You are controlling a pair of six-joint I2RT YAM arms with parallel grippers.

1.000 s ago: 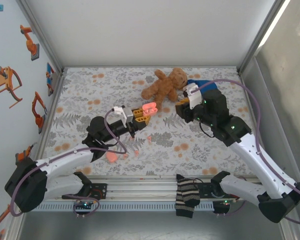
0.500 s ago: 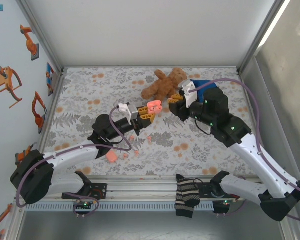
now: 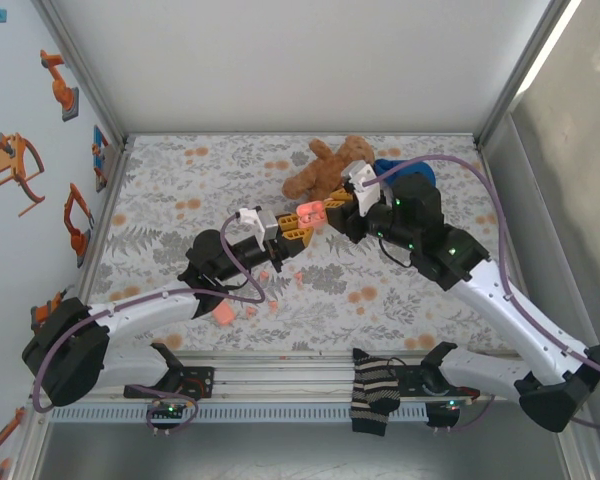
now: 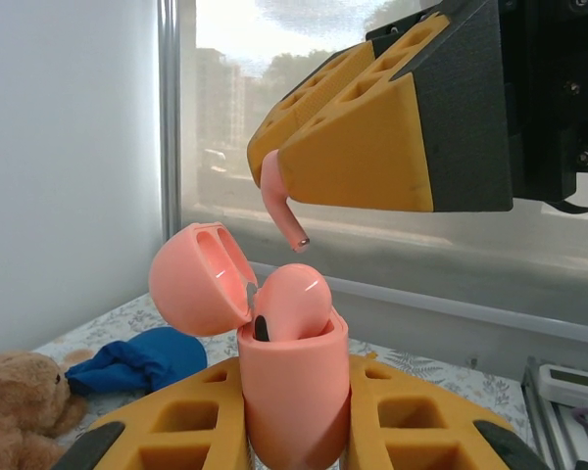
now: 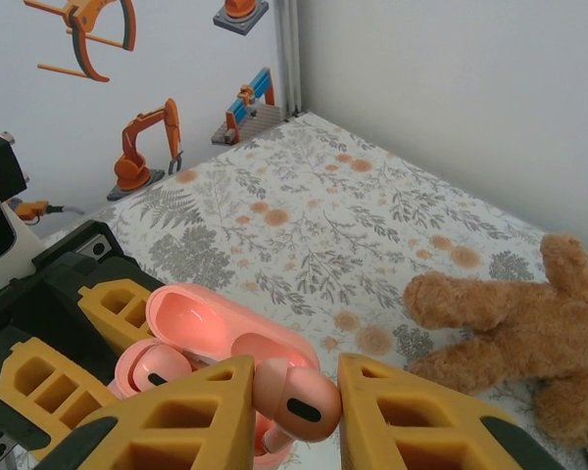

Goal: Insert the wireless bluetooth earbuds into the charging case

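Left tool (image 3: pixel 296 230) is clenched on the base of the charging case (image 4: pixel 292 392), holding it upright in the air over the middle of the bench (image 3: pixel 170 190), somewhat toward the far edge and just in front of the teddy bear (image 3: pixel 332 165). The lid (image 4: pixel 198 279) is hinged back, so the wells face up and are reachable from above. One seated earbud (image 4: pixel 292 299) already occupies a well, though it looks high and perhaps not fully down.

Right tool (image 5: pixel 294 387) is clamped on the bulb of a second, held earbud (image 4: pixel 279 201), stem pointing down. It hangs above the case, apart from it, and appears slightly to the lid side of the opening. Gripping the bulb leaves the stem free to enter first.

Judged step: aligning for the second insertion. The stem must find the free well without knocking the seated one or the lid.

More loose earbuds (image 3: pixel 298 278) lie on the bench nearer the front edge, below the left arm.
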